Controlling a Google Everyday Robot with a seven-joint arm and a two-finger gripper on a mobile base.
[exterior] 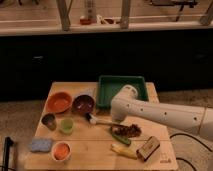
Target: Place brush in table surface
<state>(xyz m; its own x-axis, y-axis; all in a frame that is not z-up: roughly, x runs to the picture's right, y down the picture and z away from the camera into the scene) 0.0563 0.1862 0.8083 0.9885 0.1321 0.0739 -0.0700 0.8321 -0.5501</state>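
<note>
Over table surface [95, 151], brush [101, 121] handle meets the half-hidden pincer [119, 122].

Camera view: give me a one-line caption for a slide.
The gripper sits at the handle end of the brush, low at the table surface, beside the maroon bowl and green tray.

We find the widest bare stretch of desk [92, 147] at 7 o'clock from the pincer [118, 120], which sits near mid-desk under the white arm [165, 116] barring 3 o'clock. The green tray [121, 78] blocks 12 o'clock. The orange bowl [59, 102] and dark bowl [83, 104] close 10 o'clock. The brush [102, 121] and green cup [66, 125] fill 9 o'clock. The chili [120, 137] and wooden box [148, 148] crowd 5 o'clock.
</note>
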